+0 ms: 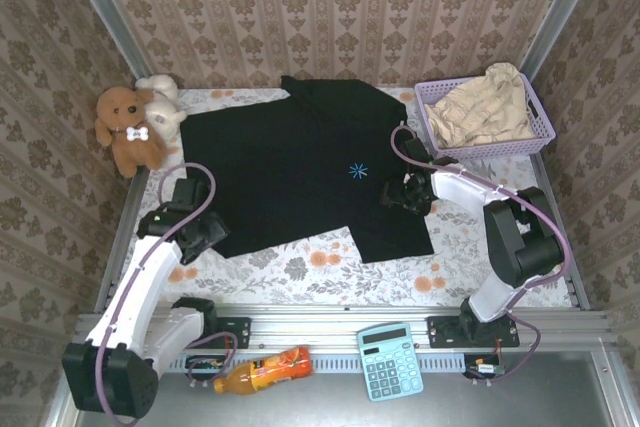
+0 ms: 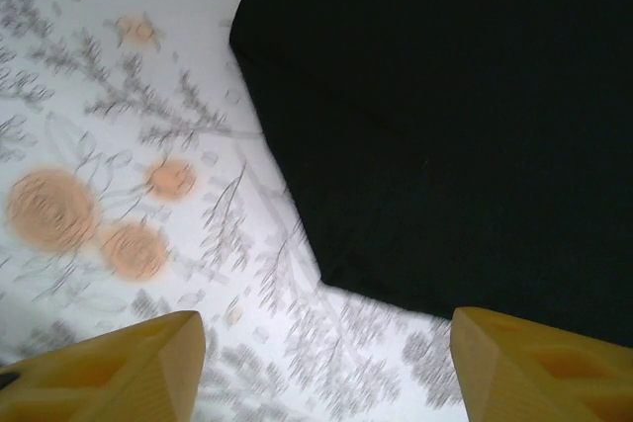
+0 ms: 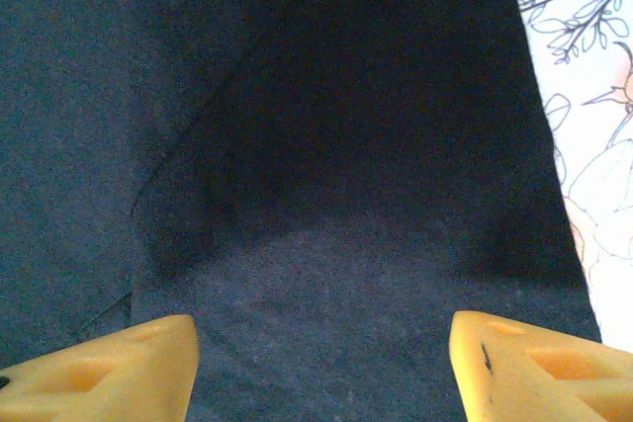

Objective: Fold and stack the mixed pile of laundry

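Flanking black garment (image 1: 300, 167): plush toys (image 1: 132, 127), basket (image 1: 492, 150) holding beige piece (image 1: 488, 107); both jaws open.

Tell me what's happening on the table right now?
The large black cloth shirt lies spread flat on the floral table cover. The left hand is open at its near left corner, the right hand open over its right side; neither holds it. The pale beige cloth garment sits in the lavender plastic mesh basket, unfolded.
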Robot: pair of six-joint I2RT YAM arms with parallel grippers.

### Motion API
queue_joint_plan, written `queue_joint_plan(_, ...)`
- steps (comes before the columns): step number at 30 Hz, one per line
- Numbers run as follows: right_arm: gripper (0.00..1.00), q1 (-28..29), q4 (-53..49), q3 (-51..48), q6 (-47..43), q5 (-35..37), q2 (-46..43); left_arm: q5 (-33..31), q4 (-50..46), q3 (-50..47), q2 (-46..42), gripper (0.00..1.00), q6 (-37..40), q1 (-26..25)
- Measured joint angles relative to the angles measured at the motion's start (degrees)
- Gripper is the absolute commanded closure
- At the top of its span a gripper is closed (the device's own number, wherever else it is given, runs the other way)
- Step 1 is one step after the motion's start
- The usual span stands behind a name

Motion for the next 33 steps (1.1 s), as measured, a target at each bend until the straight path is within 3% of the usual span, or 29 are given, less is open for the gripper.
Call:
queue_joint_plan(3,0.31,0.00,-0.09,0.00,0.00,0.00,0.79,1.64,7.34,0.48,8.79,0.39,0.87,0.20)
queue_joint_plan(7,0.31,0.00,-0.15,0.00,0.00,0.00,1.29,-1.79,10.56,4.68,22.58,0.37,2.89,-3.02)
queue_joint_plan(11,0.31,0.00,-0.09,-0.22,0.00,0.00,1.29,-4.70,12.37,5.86,28.41,0.42,4.48,-4.39)
queue_joint_plan(20,0.31,-0.02,0.09,-1.09,0.00,0.28,1.29,-8.09,12.44,3.56,30.34,0.70,5.70,-5.57)
queue_joint_plan(24,0.31,-0.26,0.13,-1.18,0.00,0.76,1.29,-8.28,12.46,2.10,30.36,0.73,5.62,-5.57)
queue_joint_plan(27,0.31,-0.59,0.13,-1.49,0.00,1.20,1.27,-8.28,12.46,1.29,30.36,1.00,5.38,-5.73)
queue_joint_plan(33,0.31,-1.14,0.09,-1.95,-0.02,1.44,0.09,-9.31,10.01,-0.26,26.56,1.00,3.85,-5.81)
